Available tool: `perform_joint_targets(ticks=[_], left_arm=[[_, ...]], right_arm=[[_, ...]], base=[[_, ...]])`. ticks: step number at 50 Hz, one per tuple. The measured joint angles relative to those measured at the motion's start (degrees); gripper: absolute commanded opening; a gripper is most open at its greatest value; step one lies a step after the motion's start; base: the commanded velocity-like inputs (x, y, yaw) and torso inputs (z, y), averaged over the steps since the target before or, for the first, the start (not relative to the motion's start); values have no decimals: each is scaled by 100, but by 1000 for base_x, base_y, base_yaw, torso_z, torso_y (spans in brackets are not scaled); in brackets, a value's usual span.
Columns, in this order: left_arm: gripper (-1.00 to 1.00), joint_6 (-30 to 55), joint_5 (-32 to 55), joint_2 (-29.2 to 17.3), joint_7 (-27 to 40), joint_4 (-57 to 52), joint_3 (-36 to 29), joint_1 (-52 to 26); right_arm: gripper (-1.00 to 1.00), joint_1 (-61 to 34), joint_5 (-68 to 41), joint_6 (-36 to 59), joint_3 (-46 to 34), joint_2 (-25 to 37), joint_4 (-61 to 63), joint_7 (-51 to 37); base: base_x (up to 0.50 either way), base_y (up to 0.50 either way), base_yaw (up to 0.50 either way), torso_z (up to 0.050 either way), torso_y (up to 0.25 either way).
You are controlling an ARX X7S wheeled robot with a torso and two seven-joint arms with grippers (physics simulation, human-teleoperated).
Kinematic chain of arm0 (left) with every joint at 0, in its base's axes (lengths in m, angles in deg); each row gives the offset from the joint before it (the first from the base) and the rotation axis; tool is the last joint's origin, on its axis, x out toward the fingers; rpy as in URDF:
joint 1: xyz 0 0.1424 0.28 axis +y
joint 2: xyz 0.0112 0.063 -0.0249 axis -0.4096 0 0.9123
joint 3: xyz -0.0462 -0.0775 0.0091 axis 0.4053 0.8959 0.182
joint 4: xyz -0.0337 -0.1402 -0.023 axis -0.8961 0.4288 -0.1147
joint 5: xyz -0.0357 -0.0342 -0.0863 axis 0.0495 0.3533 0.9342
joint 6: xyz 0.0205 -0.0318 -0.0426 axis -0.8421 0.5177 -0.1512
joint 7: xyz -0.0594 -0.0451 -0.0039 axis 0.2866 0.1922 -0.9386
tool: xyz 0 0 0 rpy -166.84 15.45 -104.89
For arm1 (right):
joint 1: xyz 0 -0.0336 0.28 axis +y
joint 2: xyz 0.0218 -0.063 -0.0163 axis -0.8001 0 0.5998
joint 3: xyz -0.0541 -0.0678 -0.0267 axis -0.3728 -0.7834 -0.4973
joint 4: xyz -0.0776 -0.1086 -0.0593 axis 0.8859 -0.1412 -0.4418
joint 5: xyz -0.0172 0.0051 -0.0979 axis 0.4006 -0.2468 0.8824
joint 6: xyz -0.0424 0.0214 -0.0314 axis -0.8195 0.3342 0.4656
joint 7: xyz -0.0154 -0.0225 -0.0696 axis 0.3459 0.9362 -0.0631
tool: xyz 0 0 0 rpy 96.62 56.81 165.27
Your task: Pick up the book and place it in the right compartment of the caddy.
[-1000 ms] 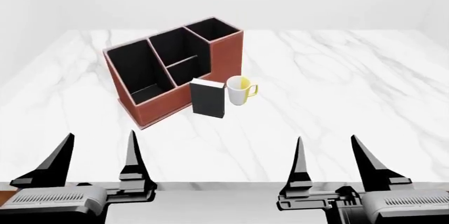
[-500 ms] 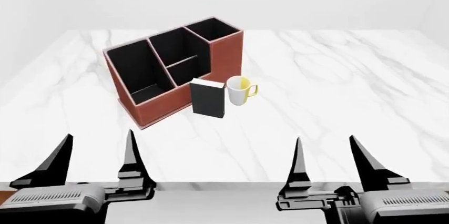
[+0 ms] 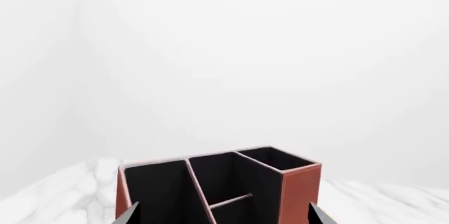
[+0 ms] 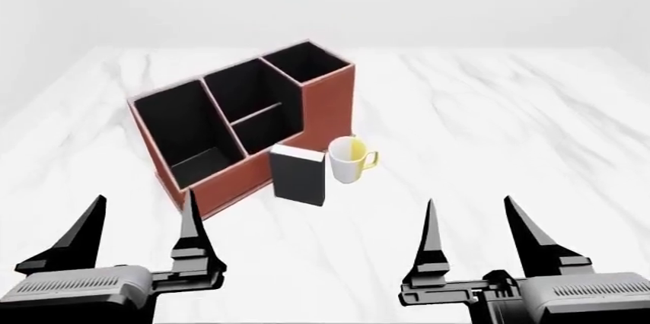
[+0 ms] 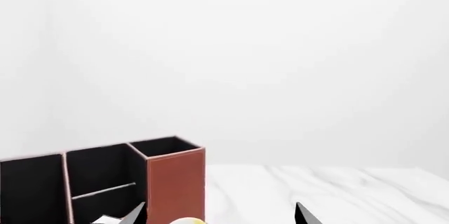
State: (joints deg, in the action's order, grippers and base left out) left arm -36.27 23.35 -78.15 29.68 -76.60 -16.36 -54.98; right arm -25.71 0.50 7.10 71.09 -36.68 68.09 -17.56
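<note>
Book point(image 4: 298, 175) upright beside mug point(image 4: 348, 160) in head view, hidden from left wrist

surface: white marble table point(image 4: 488, 126), grey veins | walls: plain white | light: even

Bright, even, diffuse lighting with no glare; faint soft shadows under the caddy point(image 4: 243, 126) on the marble table point(image 4: 508, 126); all 3 views slightly soft, without edge distortion.
</note>
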Motion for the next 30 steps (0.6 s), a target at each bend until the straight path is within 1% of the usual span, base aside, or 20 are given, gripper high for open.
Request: perform_joint_targets(ticks=[30], left_arm=[[100, -67, 57, -149, 145, 12, -77, 0]], right_arm=[[100, -13, -85, -54, -109, 140, -1, -109]], base=[[500, 0, 0, 0, 1]])
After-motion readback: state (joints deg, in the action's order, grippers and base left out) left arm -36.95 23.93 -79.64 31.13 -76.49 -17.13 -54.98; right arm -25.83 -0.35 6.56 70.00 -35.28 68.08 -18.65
